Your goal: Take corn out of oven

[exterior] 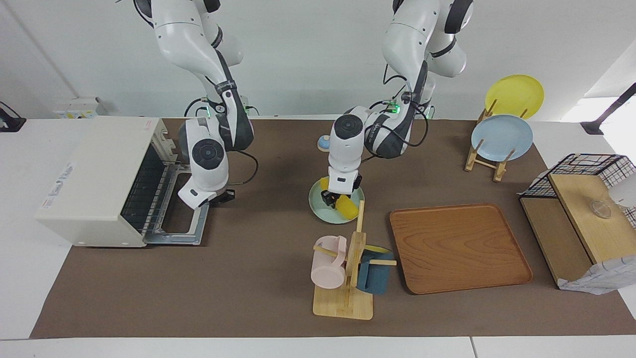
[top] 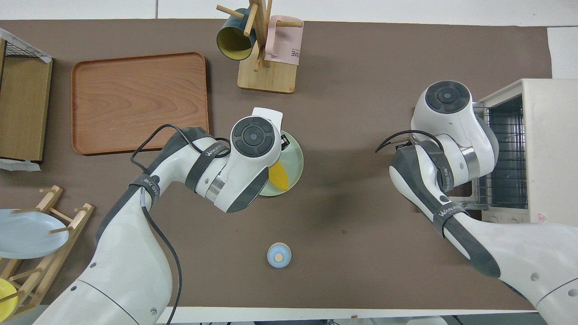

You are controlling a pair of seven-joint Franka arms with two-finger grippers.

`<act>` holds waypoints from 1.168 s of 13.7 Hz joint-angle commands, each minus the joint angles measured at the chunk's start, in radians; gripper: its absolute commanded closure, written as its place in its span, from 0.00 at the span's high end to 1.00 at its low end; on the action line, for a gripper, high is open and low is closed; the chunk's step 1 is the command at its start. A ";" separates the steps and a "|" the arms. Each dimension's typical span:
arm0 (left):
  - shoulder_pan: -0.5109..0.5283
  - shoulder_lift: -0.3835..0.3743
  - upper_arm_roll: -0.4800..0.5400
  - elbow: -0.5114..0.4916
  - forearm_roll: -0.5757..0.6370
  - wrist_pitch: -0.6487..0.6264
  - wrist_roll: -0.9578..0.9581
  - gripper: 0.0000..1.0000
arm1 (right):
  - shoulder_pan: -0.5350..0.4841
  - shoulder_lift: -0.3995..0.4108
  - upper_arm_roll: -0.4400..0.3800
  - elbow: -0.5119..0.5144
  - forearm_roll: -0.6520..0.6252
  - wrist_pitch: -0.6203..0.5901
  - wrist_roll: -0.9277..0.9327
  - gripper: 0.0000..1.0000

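Facing view shows me the corn (exterior: 346, 206) lying on a pale green plate (exterior: 318, 209) in the middle of the counter (exterior: 248, 278). It is out of the oven (exterior: 94, 184) already. But I think the main job is not done yet.

My left gripper (exterior: 328, 198) is low over that plate, right at the corn. It looks like it is touching the corn, but I cannot tell if its fingers are closed on it or have let go. In the overhead view the left arm's wrist covers the gripper, and only the tapered yellow end of the corn (top: 280, 176) pokes out from under it.

My right gripper (exterior: 221, 197) is down by the oven's open door (exterior: 181, 231). I cannot tell if it is open or closed, and I see nothing in it. The wire rack (exterior: 149, 191) beside it looks bare.

What is left, I think: gripping the corn with the left gripper, if it does not have it already, then carrying it to the wooden tray. Maybe the right gripper should shut the door too, but the task does not ask for that.
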 commanded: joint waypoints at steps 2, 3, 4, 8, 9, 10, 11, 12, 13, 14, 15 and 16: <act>0.003 -0.037 0.011 0.056 0.090 -0.119 0.016 0.00 | -0.027 0.006 0.010 0.077 -0.138 -0.100 -0.101 0.00; 0.035 -0.104 0.013 0.029 0.090 -0.161 0.130 0.00 | -0.034 0.006 0.010 0.141 -0.140 -0.175 -0.174 0.00; 0.084 -0.131 0.013 0.015 0.087 -0.188 0.258 0.00 | -0.052 -0.006 0.010 0.172 -0.140 -0.222 -0.243 0.00; 0.398 -0.108 0.011 0.018 0.034 -0.161 0.748 0.00 | -0.147 -0.119 0.012 0.182 -0.128 -0.310 -0.426 0.00; 0.454 -0.087 0.011 0.039 0.012 -0.109 0.843 0.00 | -0.155 -0.130 0.012 0.182 -0.126 -0.316 -0.445 0.00; 0.494 -0.033 0.013 0.089 0.020 -0.084 0.891 0.00 | -0.167 -0.144 0.012 0.180 -0.126 -0.332 -0.466 0.01; 0.511 0.028 0.014 0.180 0.029 -0.093 0.902 0.00 | -0.182 -0.155 0.012 0.182 -0.123 -0.338 -0.488 0.01; 0.528 0.085 0.014 0.255 0.040 -0.116 0.918 0.00 | -0.190 -0.172 0.014 0.185 -0.122 -0.342 -0.503 0.05; 0.545 0.103 0.013 0.272 0.040 -0.116 0.922 0.00 | -0.190 -0.191 0.014 0.199 -0.073 -0.371 -0.493 0.32; 0.545 0.105 0.013 0.266 0.038 -0.113 0.931 0.00 | -0.204 -0.221 0.007 0.235 0.064 -0.393 -0.479 0.96; 0.546 0.104 0.013 0.262 0.037 -0.112 0.957 0.01 | -0.230 -0.253 0.003 0.283 0.205 -0.408 -0.439 0.99; 0.546 0.102 0.013 0.260 0.034 -0.109 0.979 0.09 | -0.239 -0.276 0.001 0.324 0.270 -0.422 -0.392 0.99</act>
